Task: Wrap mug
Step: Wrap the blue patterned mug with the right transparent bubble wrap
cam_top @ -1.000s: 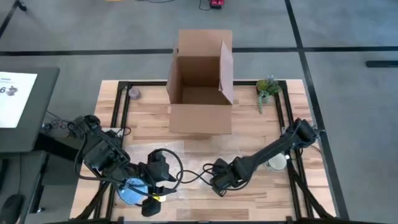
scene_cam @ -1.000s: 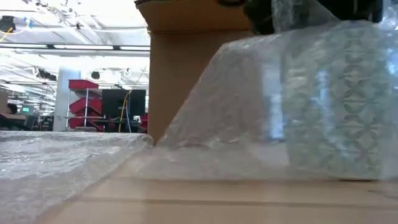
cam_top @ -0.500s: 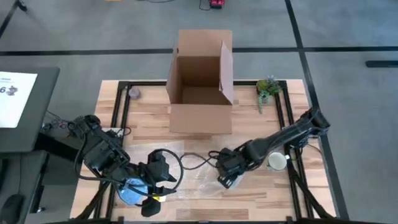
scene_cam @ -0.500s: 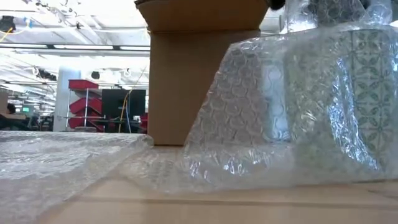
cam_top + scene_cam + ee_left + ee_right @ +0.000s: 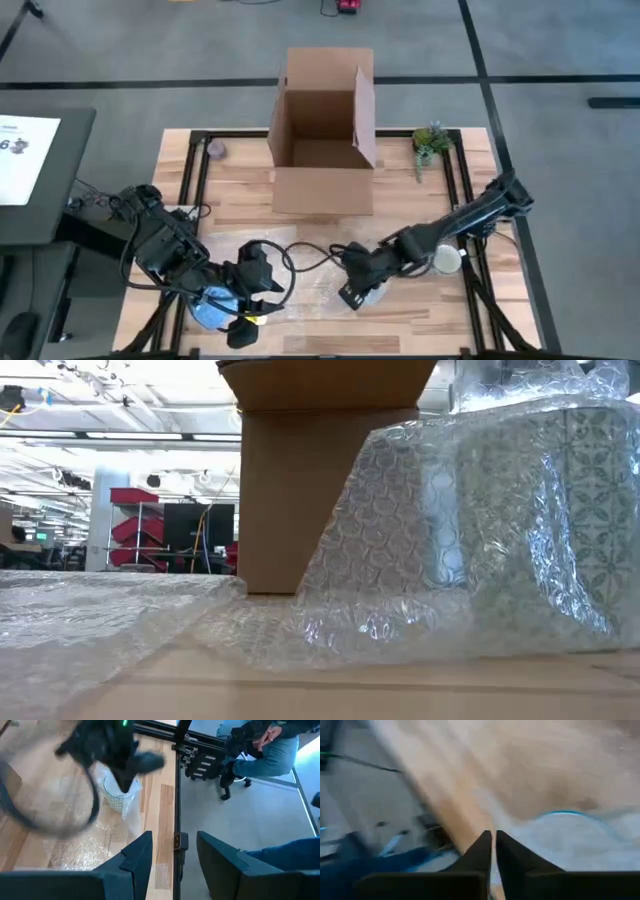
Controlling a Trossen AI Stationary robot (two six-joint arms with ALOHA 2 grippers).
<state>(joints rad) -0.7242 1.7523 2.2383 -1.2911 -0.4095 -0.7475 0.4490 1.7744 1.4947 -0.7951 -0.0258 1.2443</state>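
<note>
A patterned white mug (image 5: 116, 799) stands on the wooden table near its front edge, under a sheet of bubble wrap (image 5: 400, 560). The wrap is draped over the mug, and its loose part (image 5: 310, 295) lies flat on the table toward the left. My right gripper (image 5: 125, 782) is right above the mug, shut on the wrap; in the high view it (image 5: 352, 293) hides the mug. My left gripper (image 5: 172, 850) waits open to the left of the wrap (image 5: 268, 280) and holds nothing. My right gripper pinches the bubble wrap between its two fingers, where the wrap lies over the mug's top (image 5: 120, 790). It comes from above and slants down. Its own fingers (image 5: 482, 852) hide how many layers it holds. The wrap hangs down around the mug (image 5: 560, 510), and its lower part spreads on the table.
An open cardboard box (image 5: 322, 130) stands at the table's far middle, and a small plant (image 5: 430, 142) is to its right. A white round cup-like thing (image 5: 447, 262) sits by the right arm. A person sits on a chair (image 5: 250, 745) beyond the table's edge.
My right gripper has drawn the bubble wrap closer over the mug. In the low view the wrap's slope on the mug's left side has become a little steeper. The right arm's elbow has swung toward the table's far right.
</note>
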